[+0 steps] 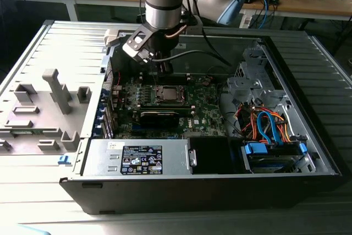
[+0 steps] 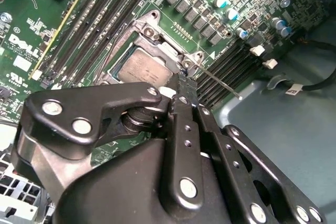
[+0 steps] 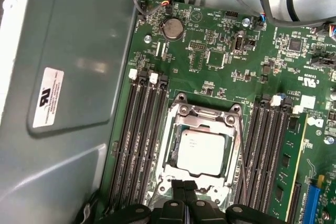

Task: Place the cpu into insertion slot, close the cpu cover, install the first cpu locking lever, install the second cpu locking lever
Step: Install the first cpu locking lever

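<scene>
Holding the gripper (image 3: 179, 186), tips pressed together, at the edge of the cpu cover (image 3: 202, 119), with the cpu (image 3: 202, 153) just beyond and a locking lever (image 2: 220, 83) alongside.

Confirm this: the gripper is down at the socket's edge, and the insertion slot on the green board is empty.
Not empty. The cpu lies in the insertion slot, as the first wrist view shows. The gripper is indeed down at the socket's edge.
</scene>
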### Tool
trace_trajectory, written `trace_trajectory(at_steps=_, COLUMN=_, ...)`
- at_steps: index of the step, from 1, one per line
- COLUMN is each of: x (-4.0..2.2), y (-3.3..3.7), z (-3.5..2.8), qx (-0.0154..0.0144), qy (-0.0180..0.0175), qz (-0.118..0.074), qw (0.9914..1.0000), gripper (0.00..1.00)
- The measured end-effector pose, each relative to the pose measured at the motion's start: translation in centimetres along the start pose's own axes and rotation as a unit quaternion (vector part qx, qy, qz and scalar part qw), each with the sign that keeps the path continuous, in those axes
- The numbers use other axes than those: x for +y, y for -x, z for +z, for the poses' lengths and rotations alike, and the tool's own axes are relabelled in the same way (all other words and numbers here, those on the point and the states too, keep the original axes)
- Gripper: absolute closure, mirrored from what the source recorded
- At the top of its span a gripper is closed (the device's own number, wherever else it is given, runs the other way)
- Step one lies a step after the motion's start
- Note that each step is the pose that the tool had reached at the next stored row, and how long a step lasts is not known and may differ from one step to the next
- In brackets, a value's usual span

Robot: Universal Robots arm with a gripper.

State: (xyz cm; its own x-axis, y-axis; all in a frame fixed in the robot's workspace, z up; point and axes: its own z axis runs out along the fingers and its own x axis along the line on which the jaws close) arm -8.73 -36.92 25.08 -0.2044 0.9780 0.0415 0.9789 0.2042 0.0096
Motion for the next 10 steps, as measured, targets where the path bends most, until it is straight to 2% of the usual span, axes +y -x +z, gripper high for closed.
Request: trace_trajectory(at_steps=10, x=-0.86, y=-0.20, z=-0.20, qx=-0.0007, qy=0.0033, qz=0.000, qw=0.99999, gripper=0.89)
